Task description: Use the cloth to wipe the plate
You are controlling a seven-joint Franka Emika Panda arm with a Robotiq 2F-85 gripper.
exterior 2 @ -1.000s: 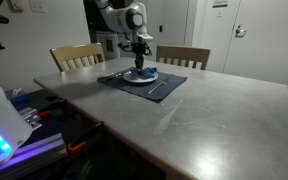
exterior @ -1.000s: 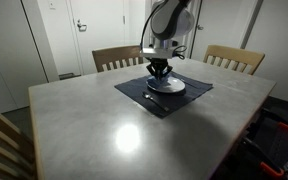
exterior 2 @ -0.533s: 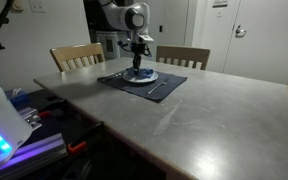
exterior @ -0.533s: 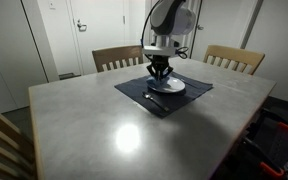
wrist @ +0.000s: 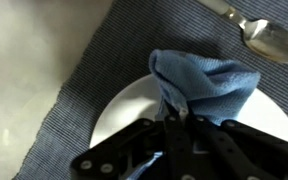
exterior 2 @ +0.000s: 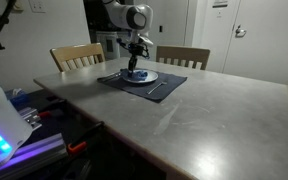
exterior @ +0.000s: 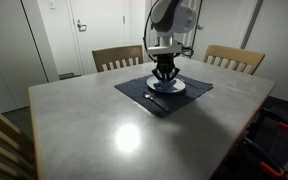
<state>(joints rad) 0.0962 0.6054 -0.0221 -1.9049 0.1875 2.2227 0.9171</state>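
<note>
We see an arm (exterior: 172, 18) built of smooth, rounded shell segments in white and light grey, with darker bands where the segments meet; it looks thick and bulbous in both exterior views. At its end sits a black gripper (exterior: 164, 76), slimmer than the arm. In the wrist view its matte black bars spread into a lattice of angled struts with round pin joints, and a thin pale line along one strut may be a cable or only a glint, since that picture is dark and blurred.
</note>
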